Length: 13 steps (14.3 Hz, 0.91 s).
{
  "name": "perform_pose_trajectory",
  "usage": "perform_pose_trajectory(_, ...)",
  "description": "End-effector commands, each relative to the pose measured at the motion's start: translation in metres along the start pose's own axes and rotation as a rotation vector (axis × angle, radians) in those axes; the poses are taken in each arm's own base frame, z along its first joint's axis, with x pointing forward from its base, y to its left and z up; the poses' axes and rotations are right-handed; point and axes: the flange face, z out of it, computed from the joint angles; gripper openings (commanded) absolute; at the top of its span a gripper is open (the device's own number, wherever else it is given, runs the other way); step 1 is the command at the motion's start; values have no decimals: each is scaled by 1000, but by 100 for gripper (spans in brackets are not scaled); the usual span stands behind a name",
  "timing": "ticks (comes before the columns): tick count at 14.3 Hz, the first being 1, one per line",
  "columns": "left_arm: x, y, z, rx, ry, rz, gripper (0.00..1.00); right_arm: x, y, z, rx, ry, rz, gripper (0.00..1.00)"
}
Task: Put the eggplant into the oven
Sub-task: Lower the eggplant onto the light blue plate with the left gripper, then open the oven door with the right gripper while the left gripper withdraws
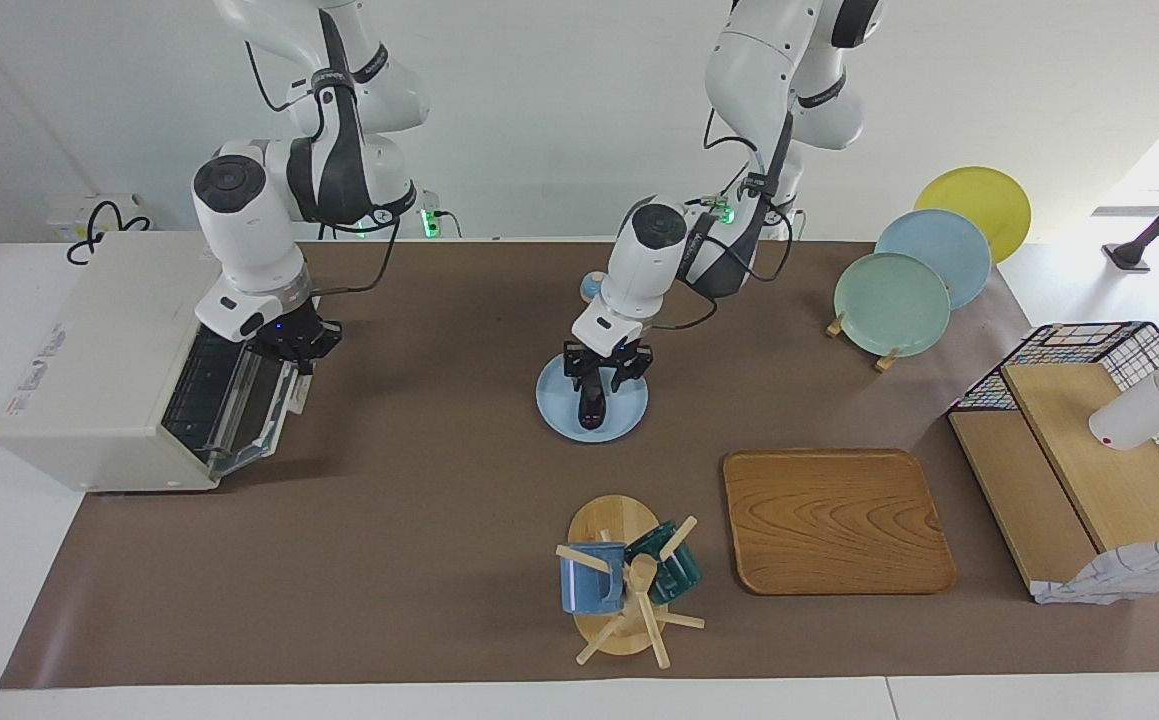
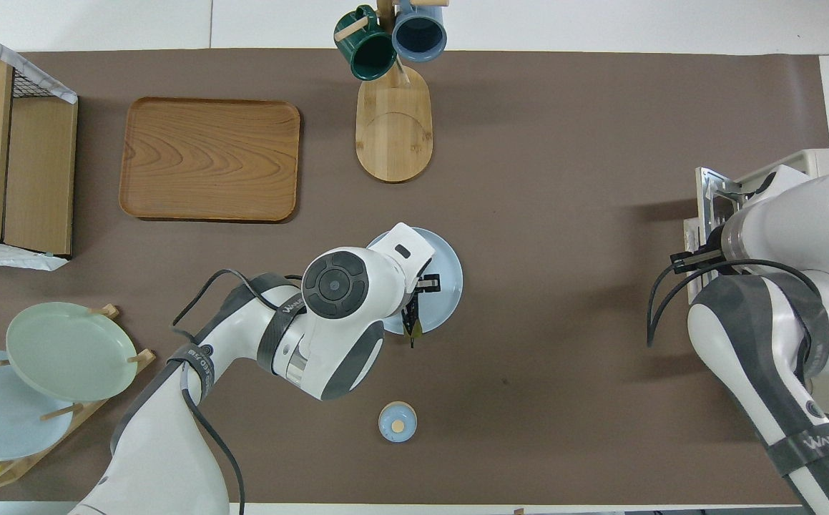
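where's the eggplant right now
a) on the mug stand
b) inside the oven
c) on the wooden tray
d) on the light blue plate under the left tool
d: the dark eggplant lies on the light blue plate, right under the left tool; the oven door is pulled partway open.

Legible markings are few.

1. Left arm: a dark band around the link carries white lettering, best seen in the overhead view at about 8 o'clock from the wrist cap. It appears to read "WANJEC"; the trailing characters cannot be resolved.
2. Right arm: a similar dark band, at 5 o'clock in the overhead view, shows "WAN" followed by letters that cannot be made out.
3. Oven: the top panel bears a small red-and-grey printed mark toward 9 o'clock in the facing view. It is a logo or label; its wording is unreadable.
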Motion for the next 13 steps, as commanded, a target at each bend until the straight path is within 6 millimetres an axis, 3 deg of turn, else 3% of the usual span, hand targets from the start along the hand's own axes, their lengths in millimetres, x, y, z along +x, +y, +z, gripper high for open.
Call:
perform_pose_trajectory(1, 32, -17, -51, -2, -28, -54, 100, 0, -4, 37, 3, 31, 10, 0)
perform_pose_trajectory(3, 59, -38, -84, 2, -39, -81, 100, -2, -19, 43, 6, 48, 14, 0)
perform_pose_trajectory(6, 103, -98, -128, 6, -34, -86, 100, -1, -37, 54, 8, 52, 27, 0)
perform_pose_trajectory(10, 141, -170, -175, 39, -32, -51, 100, 2, -52, 61, 8, 49, 30, 0)
perform_pose_trajectory(11, 147, -186, -184, 54, -33, -36, 100, 6, -65, 56, 23, 55, 23, 0)
perform_pose_trajectory(13, 152, -208, -202, 66, -32, -17, 100, 20, -127, 38, 102, 46, 43, 0)
